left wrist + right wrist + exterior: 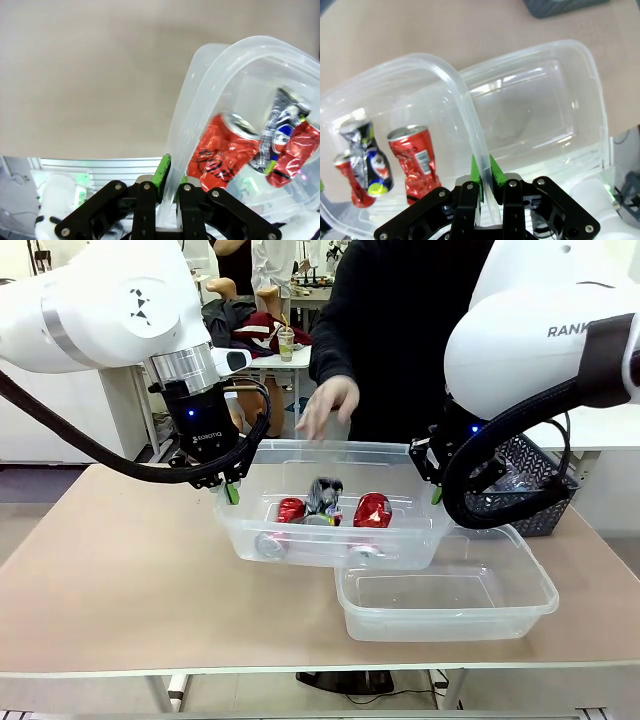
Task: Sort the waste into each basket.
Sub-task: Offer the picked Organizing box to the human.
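Observation:
Both arms hold one clear tub [240,530] by its short ends, raised off the table. My left gripper [232,485] is shut on its left rim, which the left wrist view shows pinched between the green pads [163,171]. My right gripper [437,485] is shut on the right rim [455,85], with the green pads [475,176] pressed to it. Inside lie crushed cans: a red one [291,509], a black one [324,495] and another red one [372,510]. A second clear tub [450,625] stands empty on the table, partly under the raised one.
A person stands at the far side with a hand [325,405] hovering above the raised tub's far rim. A dark lattice basket [520,485] sits at the right behind my right arm. The left half of the tabletop [120,560] is bare.

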You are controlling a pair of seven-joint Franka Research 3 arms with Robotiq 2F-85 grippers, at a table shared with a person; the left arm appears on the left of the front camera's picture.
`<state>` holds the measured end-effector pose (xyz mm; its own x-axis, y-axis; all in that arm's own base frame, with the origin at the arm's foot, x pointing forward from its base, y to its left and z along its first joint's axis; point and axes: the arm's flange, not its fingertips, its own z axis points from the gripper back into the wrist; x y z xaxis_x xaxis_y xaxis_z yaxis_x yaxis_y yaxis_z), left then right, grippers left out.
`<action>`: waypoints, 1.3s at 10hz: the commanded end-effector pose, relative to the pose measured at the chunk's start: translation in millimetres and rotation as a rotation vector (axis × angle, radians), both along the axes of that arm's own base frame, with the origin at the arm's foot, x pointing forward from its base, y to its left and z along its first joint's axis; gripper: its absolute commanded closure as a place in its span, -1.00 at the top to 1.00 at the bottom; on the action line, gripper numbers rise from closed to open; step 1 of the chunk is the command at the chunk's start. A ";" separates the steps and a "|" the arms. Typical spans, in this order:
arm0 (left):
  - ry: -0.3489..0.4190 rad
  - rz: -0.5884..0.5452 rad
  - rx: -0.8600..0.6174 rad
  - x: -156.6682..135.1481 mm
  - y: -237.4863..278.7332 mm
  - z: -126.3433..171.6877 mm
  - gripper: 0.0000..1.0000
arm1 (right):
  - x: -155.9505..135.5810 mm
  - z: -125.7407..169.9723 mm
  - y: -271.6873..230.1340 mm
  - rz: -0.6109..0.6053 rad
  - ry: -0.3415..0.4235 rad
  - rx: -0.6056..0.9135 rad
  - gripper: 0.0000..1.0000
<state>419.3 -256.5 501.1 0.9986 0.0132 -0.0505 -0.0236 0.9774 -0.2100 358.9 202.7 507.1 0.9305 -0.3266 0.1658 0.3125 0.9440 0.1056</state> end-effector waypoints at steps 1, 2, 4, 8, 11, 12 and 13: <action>0.008 0.013 -0.012 -1.1 0.3 1.9 -0.88 | 0.5 3.2 -3.7 -0.013 -0.015 0.007 -0.89; 0.008 0.013 -0.012 -1.1 0.3 1.9 -0.88 | 0.5 3.2 -3.7 -0.013 -0.015 0.007 -0.89; 0.008 0.013 -0.012 -1.1 0.3 1.9 -0.88 | 0.5 3.2 -3.7 -0.013 -0.015 0.007 -0.89; 0.008 0.013 -0.012 -1.1 0.3 1.9 -0.88 | 0.5 3.2 -3.7 -0.013 -0.015 0.007 -0.89; 0.000 0.000 0.000 0.0 0.0 0.0 -0.88 | 0.0 0.0 0.0 0.000 0.000 0.000 -0.89; 0.003 0.007 0.045 21.1 1.4 0.7 -0.88 | 26.0 4.7 4.4 0.042 0.036 -0.005 -0.89; -0.017 0.033 0.046 52.8 3.3 2.7 -0.88 | 65.6 10.8 8.4 0.059 0.052 -0.014 -0.89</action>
